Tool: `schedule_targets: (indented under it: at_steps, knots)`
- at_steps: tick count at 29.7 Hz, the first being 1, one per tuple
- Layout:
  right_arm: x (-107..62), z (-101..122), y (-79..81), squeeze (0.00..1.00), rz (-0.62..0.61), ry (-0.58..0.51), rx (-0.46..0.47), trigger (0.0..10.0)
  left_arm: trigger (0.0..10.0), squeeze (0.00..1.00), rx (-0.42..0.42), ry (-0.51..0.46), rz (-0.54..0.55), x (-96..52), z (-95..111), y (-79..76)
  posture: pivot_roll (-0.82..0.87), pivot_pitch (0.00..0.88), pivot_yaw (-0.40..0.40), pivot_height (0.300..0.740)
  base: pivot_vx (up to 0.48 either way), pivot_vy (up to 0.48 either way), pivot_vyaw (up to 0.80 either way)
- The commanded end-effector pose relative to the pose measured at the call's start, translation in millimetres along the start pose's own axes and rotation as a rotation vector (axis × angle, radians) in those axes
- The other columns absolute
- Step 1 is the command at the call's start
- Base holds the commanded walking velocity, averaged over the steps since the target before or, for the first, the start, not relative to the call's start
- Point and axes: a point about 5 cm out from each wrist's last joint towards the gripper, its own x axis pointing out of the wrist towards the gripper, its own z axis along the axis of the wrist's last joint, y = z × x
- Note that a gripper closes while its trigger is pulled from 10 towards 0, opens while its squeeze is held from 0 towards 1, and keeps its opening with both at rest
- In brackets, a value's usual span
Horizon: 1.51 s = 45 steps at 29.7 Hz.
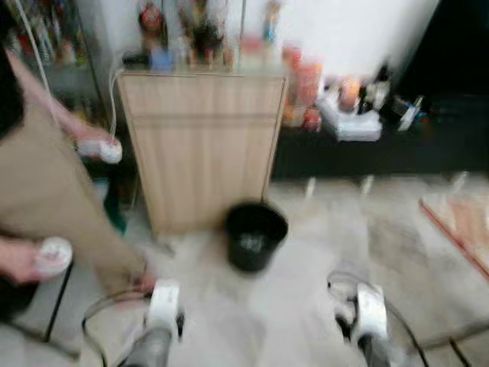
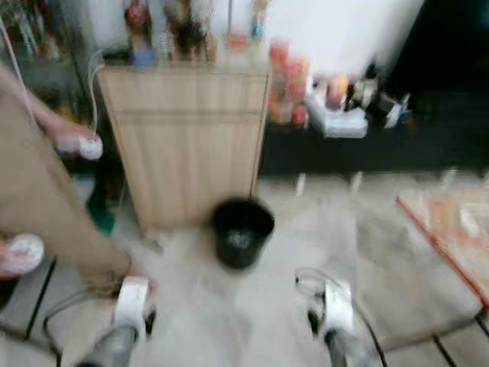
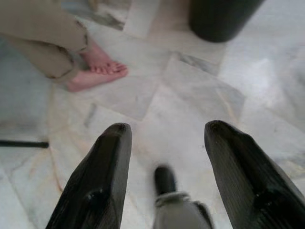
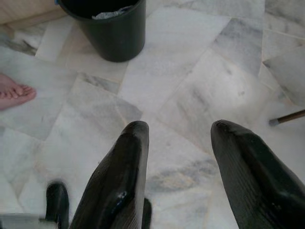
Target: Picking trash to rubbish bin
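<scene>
**Bin ahead at frame centre, both tools empty**

The black rubbish bin (image 1: 255,234) stands on the marble floor (image 4: 200,86) at the centre of the head view, just before the wooden cabinet (image 1: 202,145), between and beyond both arms. In the wrist views the left tool (image 3: 164,143) and right tool (image 4: 178,143) are spread wide, holding nothing. Crumpled trash (image 4: 110,13) already lies inside the bin. A person's bare foot (image 3: 97,71) rests left of the bin.

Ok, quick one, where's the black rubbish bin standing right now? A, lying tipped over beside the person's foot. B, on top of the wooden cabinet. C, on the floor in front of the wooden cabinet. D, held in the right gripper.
C: the black rubbish bin stands upright on the marble floor just in front of the wooden cabinet.
</scene>
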Motion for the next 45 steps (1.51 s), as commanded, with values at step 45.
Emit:
schedule_targets:
  at_steps: [45]
  knots:
    - [-0.7, -7.0, 0.8, 0.00, -0.006, 0.027, -0.016, 10.0, 10.0, 0.00, 0.024, 0.015, -0.005, 0.3, -0.8, 3.7, -0.01, 0.000, -0.112, 0.740, 0.000, 0.012, -0.78]
